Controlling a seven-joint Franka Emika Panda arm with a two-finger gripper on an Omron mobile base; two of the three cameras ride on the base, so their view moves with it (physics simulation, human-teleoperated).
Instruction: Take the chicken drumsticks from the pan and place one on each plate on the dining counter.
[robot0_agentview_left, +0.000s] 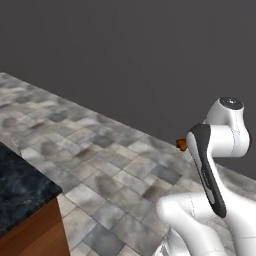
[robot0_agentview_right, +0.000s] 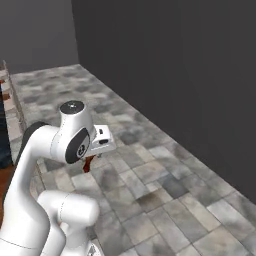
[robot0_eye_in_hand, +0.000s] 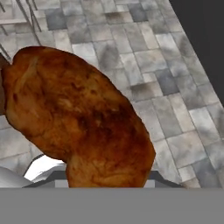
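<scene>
Carrying a drumstick toward the plates

My hand (robot0_agentview_right: 90, 161) is gripping the reddish-brown drumstick (robot0_eye_in_hand: 78, 118), holding it high over the tiled floor (robot0_agentview_left: 100, 165); I judge I'm needing to swing toward the dining surface (robot0_agentview_left: 20, 190) and find a plate.

white arm (robot0_agentview_right: 40, 150) folded high, pincer (robot0_agentview_right: 90, 162) clamped on drumstick (robot0_eye_in_hand: 78, 118)

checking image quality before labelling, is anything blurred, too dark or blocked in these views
Hand view: the reddish-brown drumstick sits so close it blocks much of the floor, slightly soft. Left base view: flat even light, dark wall, arm hides most of the drumstick. Right base view: sharp enough, no glare.
</scene>
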